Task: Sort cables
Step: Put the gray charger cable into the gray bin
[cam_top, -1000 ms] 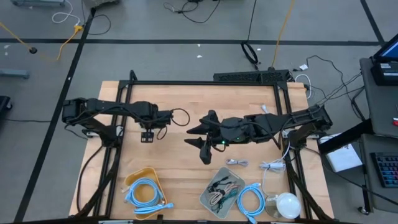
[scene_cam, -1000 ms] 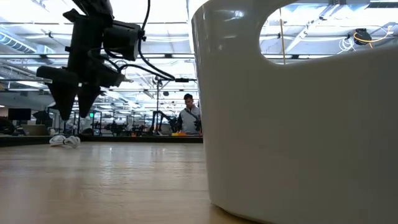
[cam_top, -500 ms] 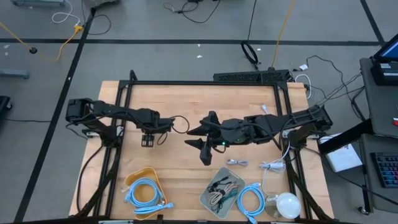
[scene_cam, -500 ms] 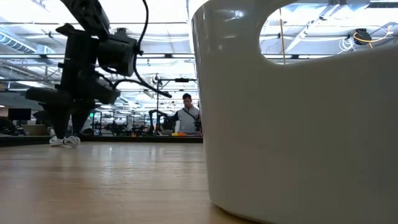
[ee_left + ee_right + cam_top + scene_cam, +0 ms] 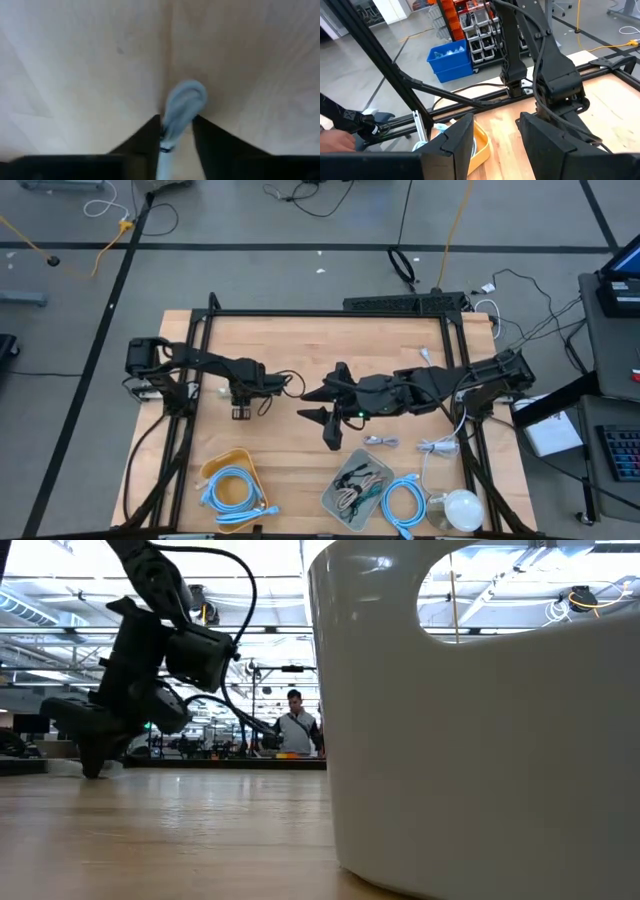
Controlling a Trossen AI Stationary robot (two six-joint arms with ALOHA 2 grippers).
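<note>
Pale-grey cable bundle [image 5: 183,107] is straddled by the left end effector [image 5: 176,137], fingers part-closed about it, long axis toward twelve o'clock.

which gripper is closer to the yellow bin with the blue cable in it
Left. The left gripper sits just above the yellow bin in the high view; the right gripper is off to the bin's right, farther away.

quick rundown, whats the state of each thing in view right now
left gripper: low at the table, fingers closing around a pale cable
pale cable: on the wood, between the left fingers
right gripper: open, over mid-table, nothing in it
yellow bin: holds light-blue loops
light-blue loops: coiled in the yellow bin
grey tray: holds thin mixed bundles
light-blue loop: coiled on the table beside the grey tray
</note>
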